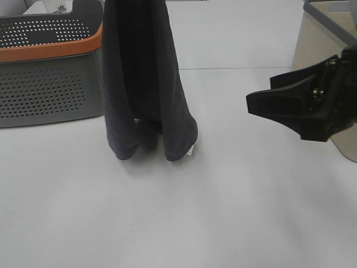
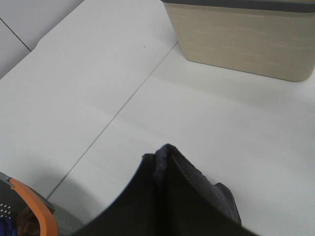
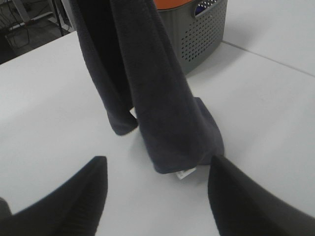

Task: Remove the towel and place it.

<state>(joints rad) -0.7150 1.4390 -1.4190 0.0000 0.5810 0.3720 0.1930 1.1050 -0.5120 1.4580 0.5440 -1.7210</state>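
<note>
Clamping the upper edge of the dark charcoal terry-cloth towel (image 1: pixel 142 72), the jaws of the left gripper (image 2: pixel 162 156) are clenched on the fabric, a strip of which shows pinched between them in the left wrist view. This gripper lies above the edge of the exterior high view. The towel hangs from it in a long, narrow drape that widens downward into two folded lobes, and these hang free above the white worktop (image 1: pixel 195 218). A small white tag (image 3: pixel 186 173) sits at the bottom corner of the lobe nearer the right arm.

The jaws of the right gripper (image 3: pixel 158 158) stand released and well apart, well above the worktop, grasping nothing. They point toward the lower end of the towel, with clear space between gripper and cloth in the exterior high view.

A grey perforated plastic basket with an orange rim (image 1: pixel 44 95) stands just beside the towel on the left arm's side. A beige rectangular bin with a grey rim (image 1: pixel 319 47) stands at the far right, behind the right gripper.
</note>
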